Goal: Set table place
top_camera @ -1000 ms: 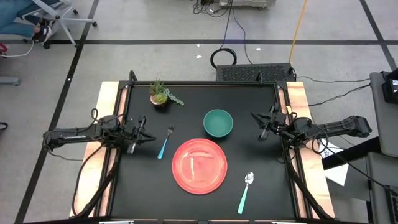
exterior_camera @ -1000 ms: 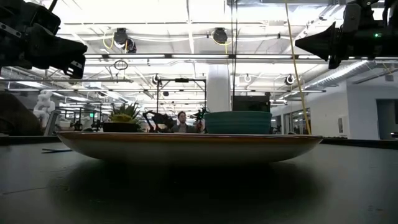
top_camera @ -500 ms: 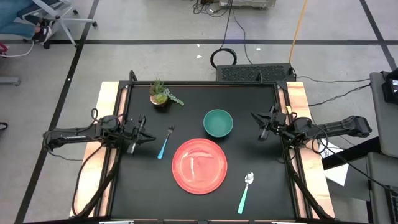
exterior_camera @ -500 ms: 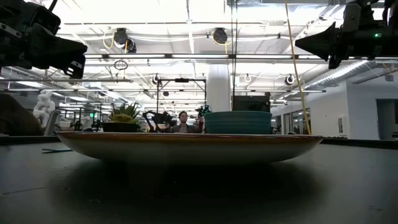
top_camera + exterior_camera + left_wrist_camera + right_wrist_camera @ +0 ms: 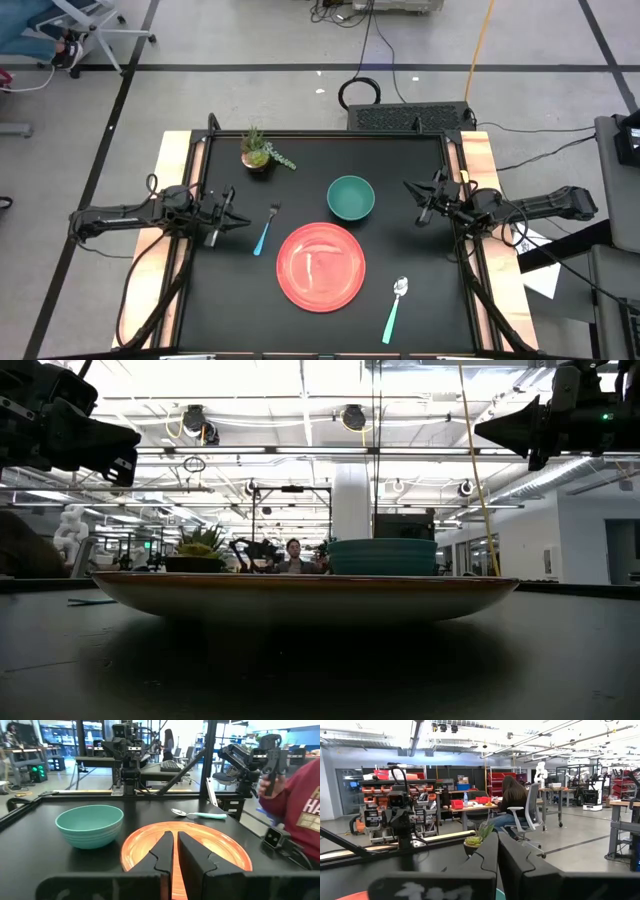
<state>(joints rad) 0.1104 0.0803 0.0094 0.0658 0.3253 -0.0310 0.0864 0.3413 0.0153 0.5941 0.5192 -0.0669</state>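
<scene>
A round red plate (image 5: 320,265) lies flat at the table's near middle. A teal bowl (image 5: 351,197) stands just beyond it. A fork (image 5: 266,229) with a light-teal handle lies left of the plate; a spoon (image 5: 395,309) lies at its near right. My left gripper (image 5: 243,222) hovers at the table's left side, shut and empty, pointing at the fork. My right gripper (image 5: 408,186) hovers at the right side, shut and empty, right of the bowl. In the left wrist view the bowl (image 5: 90,824), plate (image 5: 210,845) and spoon (image 5: 197,814) show beyond the shut fingers.
A small potted green plant (image 5: 257,150) stands at the table's far left. Pale wooden strips (image 5: 176,200) run along both short sides. A person in a red top (image 5: 295,815) shows beyond the table's right side in the left wrist view.
</scene>
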